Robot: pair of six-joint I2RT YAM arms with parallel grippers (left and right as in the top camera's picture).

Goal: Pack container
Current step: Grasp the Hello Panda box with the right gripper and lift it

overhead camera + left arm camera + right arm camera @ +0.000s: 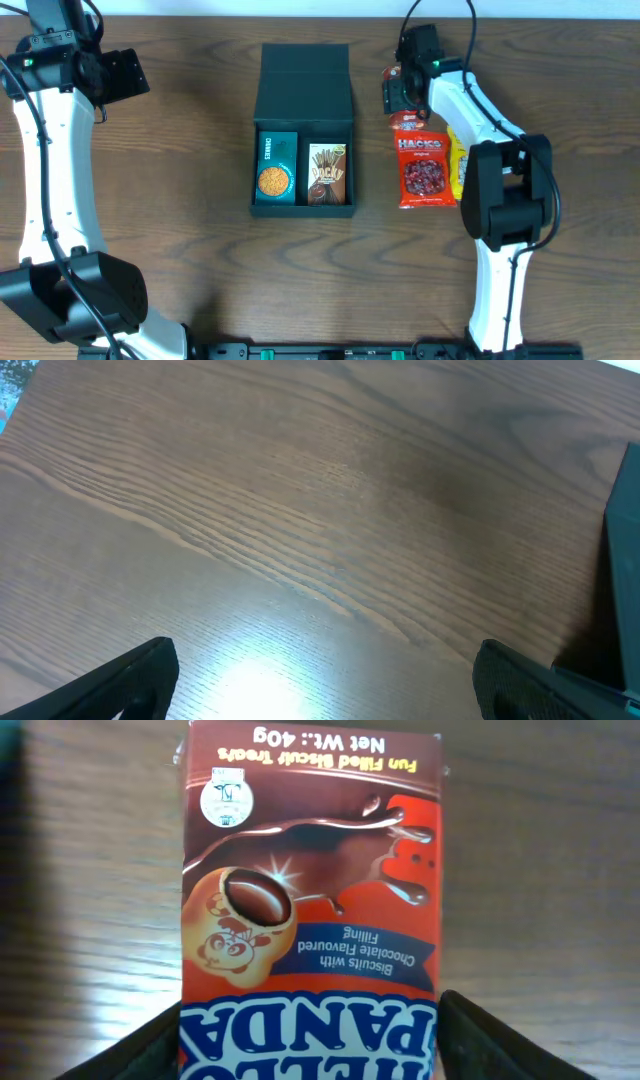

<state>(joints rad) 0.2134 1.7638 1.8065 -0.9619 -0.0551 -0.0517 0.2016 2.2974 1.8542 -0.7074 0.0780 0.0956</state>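
Container [303, 85] mid-worktop [300, 510], lid flipped back for loading, two snack boxes [276, 170] inside. Right fingers [480, 1040] astride Hello Panda box [310, 870], just right of container; likely next in. Left fingers [130, 680] spread, empty, parked left of container, clear of the path.

You're facing a robotics lab (cabled rig): white-and-black arms, left [45, 180] and right [495, 285], are flanking a brown wood-grain table [200, 280].

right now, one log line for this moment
left hand open over table | right hand astride panda box | container open, holds teal box, brown box
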